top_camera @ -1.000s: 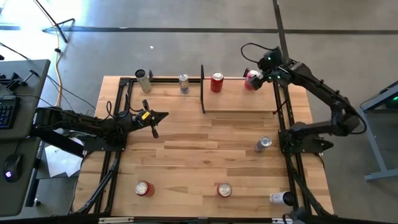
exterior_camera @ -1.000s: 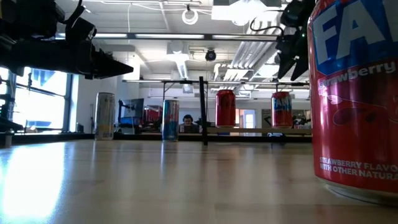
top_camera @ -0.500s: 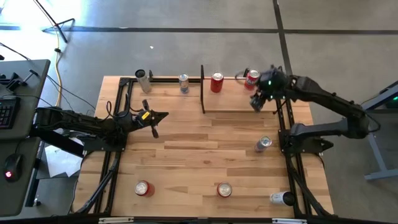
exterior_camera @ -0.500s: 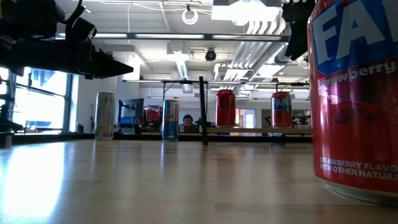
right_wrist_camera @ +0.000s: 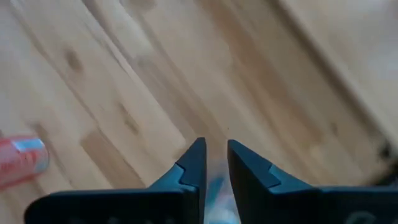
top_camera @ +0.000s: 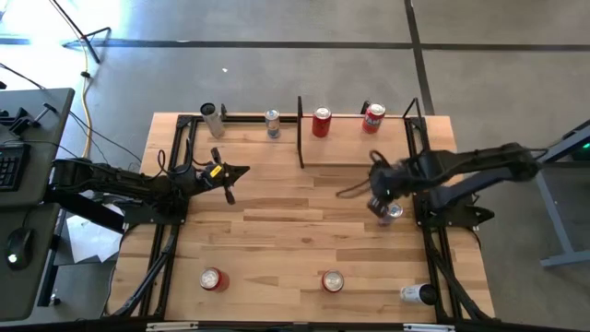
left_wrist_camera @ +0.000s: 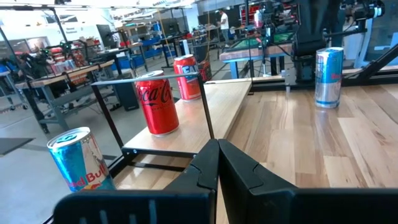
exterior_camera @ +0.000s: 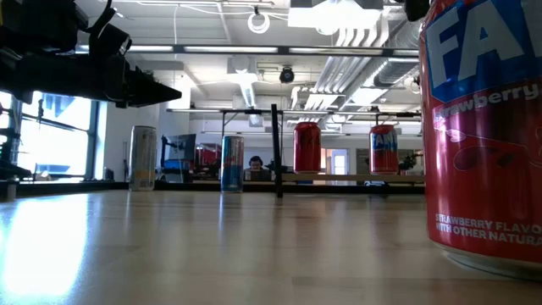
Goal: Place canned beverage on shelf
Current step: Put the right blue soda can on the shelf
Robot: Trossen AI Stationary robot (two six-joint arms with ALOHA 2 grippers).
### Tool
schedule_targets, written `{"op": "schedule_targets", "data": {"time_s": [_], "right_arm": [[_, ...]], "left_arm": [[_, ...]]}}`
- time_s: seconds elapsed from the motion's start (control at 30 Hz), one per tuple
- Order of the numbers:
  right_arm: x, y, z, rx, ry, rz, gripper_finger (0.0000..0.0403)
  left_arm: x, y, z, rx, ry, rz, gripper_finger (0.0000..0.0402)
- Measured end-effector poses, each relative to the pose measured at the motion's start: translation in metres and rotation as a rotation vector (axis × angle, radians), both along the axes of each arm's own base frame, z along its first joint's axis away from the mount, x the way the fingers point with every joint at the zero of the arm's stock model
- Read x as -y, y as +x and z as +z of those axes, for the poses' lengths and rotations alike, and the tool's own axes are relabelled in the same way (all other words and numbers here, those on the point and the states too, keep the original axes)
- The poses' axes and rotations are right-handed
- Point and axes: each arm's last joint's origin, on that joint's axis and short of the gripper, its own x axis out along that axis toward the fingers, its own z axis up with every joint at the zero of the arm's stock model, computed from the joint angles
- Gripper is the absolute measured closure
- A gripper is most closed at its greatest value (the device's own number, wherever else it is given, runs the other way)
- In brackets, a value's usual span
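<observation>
The shelf [top_camera: 355,148] is a pale wood panel between black bars at the table's far side. Two red cans [top_camera: 321,122] [top_camera: 373,116] stand upright on it, also in the left wrist view [left_wrist_camera: 155,102] [left_wrist_camera: 188,76]. My right gripper [top_camera: 378,203] hangs over the table's right part, pointing steeply down, just above and beside a silver can [top_camera: 393,214]. Its fingers [right_wrist_camera: 194,155] show only a narrow gap with nothing in it. My left gripper [top_camera: 241,171] waits shut and level at the table's left [left_wrist_camera: 217,144].
A tall silver can [top_camera: 212,112] and a blue can [top_camera: 272,122] stand far left of the shelf. Two red cans [top_camera: 214,278] [top_camera: 332,281] and a pale can [top_camera: 417,294] stand near the front edge. Black frame bars [top_camera: 424,231] run along both sides.
My right gripper has left the right-hand red can on the shelf and swung toward the table's near edge, tipping further down, ending over the silver can. The red can stays upright on the shelf.
</observation>
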Motion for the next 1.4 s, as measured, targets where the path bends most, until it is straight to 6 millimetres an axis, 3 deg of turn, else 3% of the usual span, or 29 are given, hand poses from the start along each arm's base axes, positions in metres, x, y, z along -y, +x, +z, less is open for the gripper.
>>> {"op": "schedule_targets", "data": {"time_s": [0.2,0.47,0.63,0.8,1.17,1.4], "right_arm": [[-0.015,-0.018,-0.008,-0.206,0.028,-0.192,0.0296],[-0.016,-0.02,-0.01,-0.227,0.118,-0.373,0.0155],[-0.014,-0.021,-0.024,-0.285,0.18,-0.443,0.0108],[-0.012,-0.016,-0.044,-0.287,0.24,-0.389,0.0105],[-0.004,-0.014,-0.068,-0.29,0.239,-0.331,0.011],[-0.002,-0.006,-0.064,-0.222,0.24,-0.239,0.0192]], "left_arm": [[0.0,0.0,0.0,0.003,-0.007,0.0,0.0401],[0.0,0.0,0.0,0.002,-0.007,0.0,0.0401],[0.0,0.0,-0.001,-0.004,-0.008,0.0,0.0401],[0.0,0.0,-0.001,-0.007,-0.008,0.0,0.0401],[0.0,0.0,-0.001,-0.007,-0.008,0.0,0.0401],[0.0,0.0,-0.001,-0.006,-0.008,0.0,0.0401]]}}
